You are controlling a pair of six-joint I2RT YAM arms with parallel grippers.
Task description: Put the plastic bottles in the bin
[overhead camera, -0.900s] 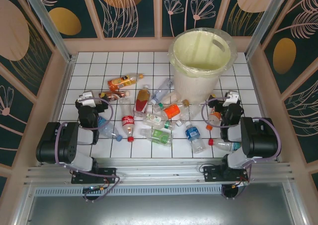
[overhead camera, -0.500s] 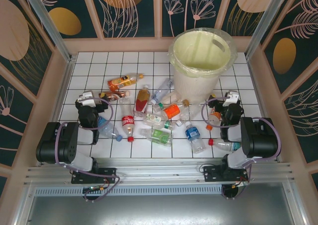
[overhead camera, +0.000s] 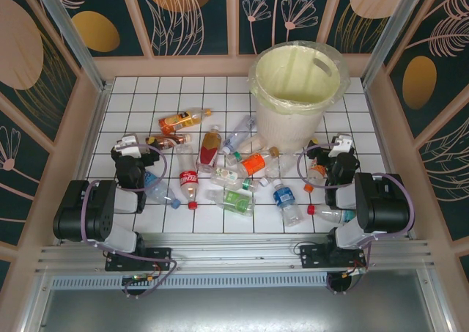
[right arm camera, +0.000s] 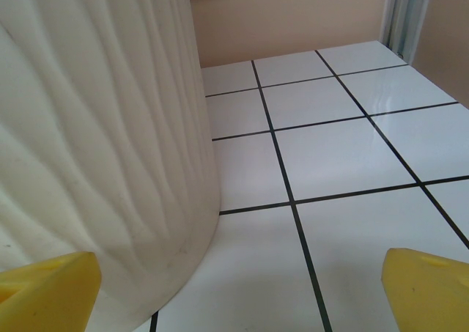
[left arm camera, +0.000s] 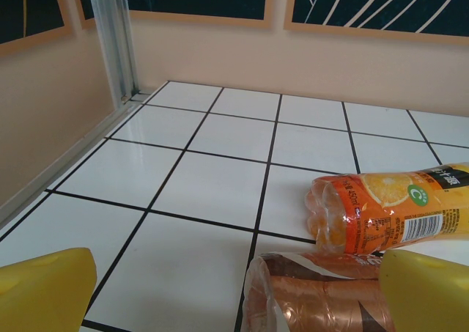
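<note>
- The left gripper [overhead camera: 139,143] has its jaws spread wide and holds nothing. In the left wrist view [left arm camera: 234,295] its yellow fingertips [left arm camera: 45,289] sit at the two lower corners of the frame. A copper-labelled bottle [left arm camera: 315,297] lies between them, and I cannot tell whether either finger touches it.
- The left arm is folded low at the near left of the tiled table [overhead camera: 146,90], with its wrist pointing towards the far edge.
- Just beyond the copper-labelled bottle, an orange-labelled bottle [left arm camera: 388,215] lies on its side, and the two appear to touch.
- The plastic bottles are scattered on their sides across the middle of the table, between the two arms. Among them are the Coca-Cola bottle [overhead camera: 189,182], a green-labelled bottle [overhead camera: 236,200] and a blue-labelled bottle [overhead camera: 287,200].
- The bin [overhead camera: 293,127] stands upright near the far right corner. It is pale cream with a rippled wall [right arm camera: 95,141], and a yellowish bag is folded over its rim.
- The right gripper [overhead camera: 337,143] also has its jaws spread wide and is empty. In the right wrist view [right arm camera: 238,292] it is low over bare tile, just beside the base of the bin.
- The right arm is folded at the near right, with its wrist pointing towards the far edge.
</note>
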